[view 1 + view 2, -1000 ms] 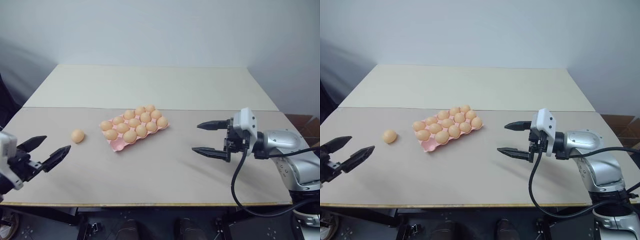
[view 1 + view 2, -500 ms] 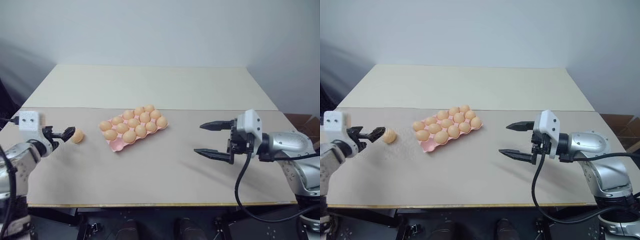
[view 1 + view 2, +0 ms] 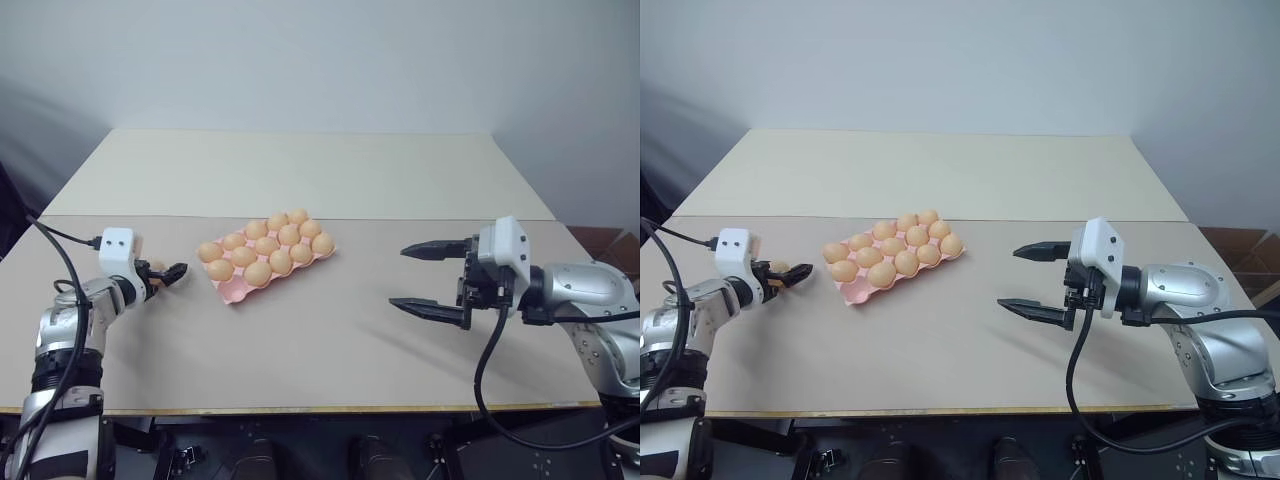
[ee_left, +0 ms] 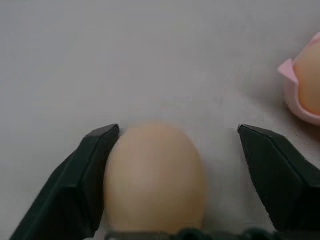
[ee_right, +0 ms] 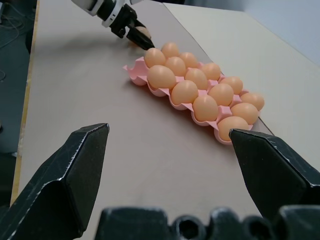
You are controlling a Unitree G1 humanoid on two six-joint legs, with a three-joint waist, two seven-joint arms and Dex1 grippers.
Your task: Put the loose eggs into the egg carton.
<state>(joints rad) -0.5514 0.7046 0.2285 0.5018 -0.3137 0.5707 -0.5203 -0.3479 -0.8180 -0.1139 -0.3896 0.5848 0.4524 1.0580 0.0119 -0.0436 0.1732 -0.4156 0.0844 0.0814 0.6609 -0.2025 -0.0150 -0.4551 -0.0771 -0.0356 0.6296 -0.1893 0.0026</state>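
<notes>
One loose egg [image 4: 155, 180], light orange-tan, lies on the table left of the egg carton [image 3: 232, 292]. The carton is a pale pink tray with several eggs in its cups. My left gripper [image 3: 165, 272] is low over the table with the egg between its fingers. In the left wrist view one finger [image 4: 95, 160] touches the egg, while the other finger [image 4: 272, 165] stands apart from it, so the gripper is open around the egg. My right gripper [image 3: 398, 276] hovers wide open and holding nothing, right of the carton, pointing toward it.
The work surface is a tan table [image 3: 320, 350] with a paler table [image 3: 300, 170] butted against its far side. A grey wall rises behind. A black cable [image 3: 480, 380] hangs from my right wrist over the front edge.
My left arm has reached forward and down to the loose egg. Its fingers now straddle the egg and stand about as wide apart as before. The right gripper has stayed in place.
</notes>
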